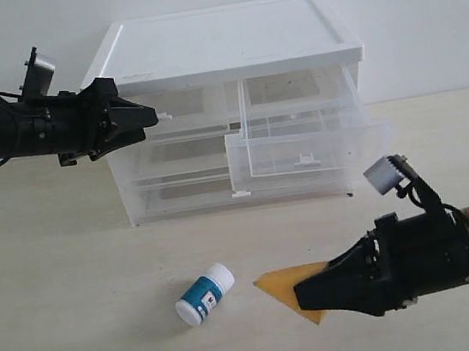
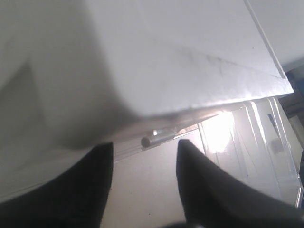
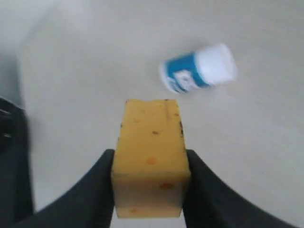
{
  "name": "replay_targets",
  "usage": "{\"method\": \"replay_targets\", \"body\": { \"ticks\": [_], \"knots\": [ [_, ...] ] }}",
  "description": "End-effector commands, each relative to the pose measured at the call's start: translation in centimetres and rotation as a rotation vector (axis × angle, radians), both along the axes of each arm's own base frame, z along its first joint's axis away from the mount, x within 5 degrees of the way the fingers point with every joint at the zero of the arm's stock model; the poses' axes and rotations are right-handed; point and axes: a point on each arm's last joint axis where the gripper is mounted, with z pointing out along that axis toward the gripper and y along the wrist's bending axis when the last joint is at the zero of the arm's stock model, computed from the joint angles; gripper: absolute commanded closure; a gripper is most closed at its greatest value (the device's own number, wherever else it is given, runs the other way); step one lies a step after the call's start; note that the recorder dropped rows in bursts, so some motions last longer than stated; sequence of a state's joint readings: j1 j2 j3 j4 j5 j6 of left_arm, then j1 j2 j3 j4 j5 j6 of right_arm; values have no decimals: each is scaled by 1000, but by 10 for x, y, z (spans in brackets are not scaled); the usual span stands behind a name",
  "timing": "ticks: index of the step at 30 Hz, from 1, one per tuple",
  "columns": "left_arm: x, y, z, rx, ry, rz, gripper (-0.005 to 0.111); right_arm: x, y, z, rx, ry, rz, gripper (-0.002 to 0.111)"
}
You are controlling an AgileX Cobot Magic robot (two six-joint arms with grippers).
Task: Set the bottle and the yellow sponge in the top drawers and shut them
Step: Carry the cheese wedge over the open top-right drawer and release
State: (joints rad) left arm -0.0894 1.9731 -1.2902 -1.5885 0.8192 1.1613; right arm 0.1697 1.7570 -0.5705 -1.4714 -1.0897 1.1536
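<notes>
Right gripper (image 1: 306,292) pinching the yellow sponge (image 1: 280,284) near the table's (image 1: 77,291) front edge, bottle (image 1: 205,294) lying beside, left gripper (image 1: 151,115) spread at the top-left drawer's (image 1: 199,106) tab (image 1: 166,115); squashy wedge might slip when lifted

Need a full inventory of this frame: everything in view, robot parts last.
table: 1, pale beige, under everything.
cabinet: 1, white top, at the back of the table.
top left drawer: 1, clear, pushed in.
top right drawer: 1, clear, pulled out.
lower drawers: 2, clear, below the top pair, partly behind the open one.
bottle: 1, white with teal-blue label, lying on its side in front of the cabinet.
yellow sponge: 1, orange-yellow wedge, beside the bottle.
left end effector: 1, black, open, either side of the top left drawer's handle tab.
right end effector: 1, black, shut on the yellow sponge.
</notes>
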Motion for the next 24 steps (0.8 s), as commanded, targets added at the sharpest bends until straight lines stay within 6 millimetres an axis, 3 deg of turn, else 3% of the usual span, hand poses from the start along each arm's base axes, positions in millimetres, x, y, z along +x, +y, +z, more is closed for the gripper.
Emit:
{"method": "replay_targets", "body": {
  "ticks": [1, 9, 12, 18, 24],
  "knots": [
    [7, 6, 1, 2, -6, 61, 65, -6, 4, 28, 149, -21, 21, 108],
    [7, 6, 1, 2, -6, 61, 65, -12, 0, 91, 277, -187, -86, 108],
    [7, 6, 1, 3, -6, 58, 65, -11, -1, 124, 338, -236, -112, 108],
    [6, 6, 2, 1, -6, 54, 65, 29, -13, 170, 201, -283, -442, 108],
    [7, 6, 1, 4, -6, 59, 65, 61, -23, 165, 95, -246, -638, 108]
  ]
}}
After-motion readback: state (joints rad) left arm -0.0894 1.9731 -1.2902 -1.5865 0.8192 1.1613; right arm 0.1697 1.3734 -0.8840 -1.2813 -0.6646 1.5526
